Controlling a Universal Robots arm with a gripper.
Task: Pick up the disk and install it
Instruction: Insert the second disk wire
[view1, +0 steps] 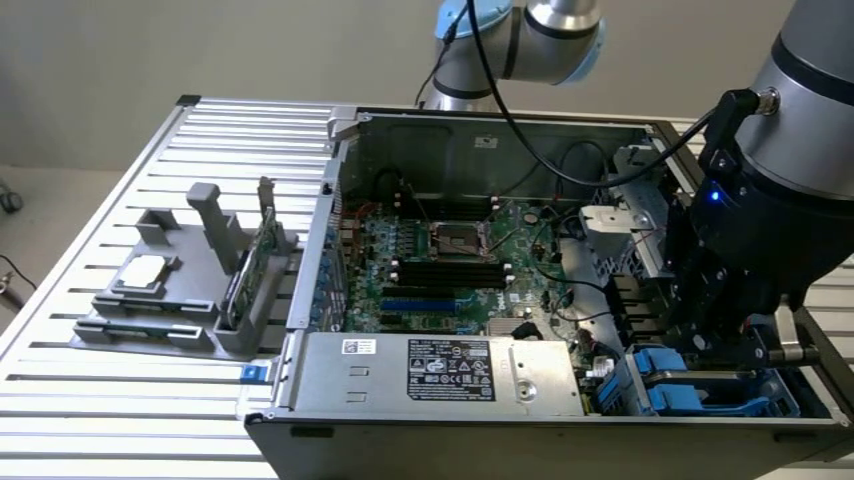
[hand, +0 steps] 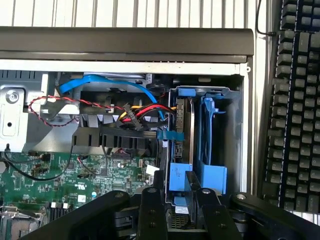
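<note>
The disk (hand: 183, 131) stands on edge in its bright blue carrier, inside a slot of the metal drive cage (hand: 235, 125) at a corner of the open computer case. My gripper (hand: 177, 194) reaches down over the disk's near end. Its two black fingers (hand: 151, 210) are part open above the carrier, so it is not shut on the disk. In the exterior view the gripper (view1: 721, 335) hangs low over the blue carriers (view1: 681, 388) at the case's front corner on the exterior view's right. Its fingertips are hidden there behind the cage.
A bare blue bracket (hand: 210, 132) fills the slot beside the disk. Red, yellow and blue cables (hand: 142, 112) run close to the cage. The motherboard (view1: 441, 262) and power supply (view1: 441, 370) fill the case. A grey stand with a square chip (view1: 144, 272) sits at the exterior view's left. A keyboard (hand: 295, 100) lies beside the case.
</note>
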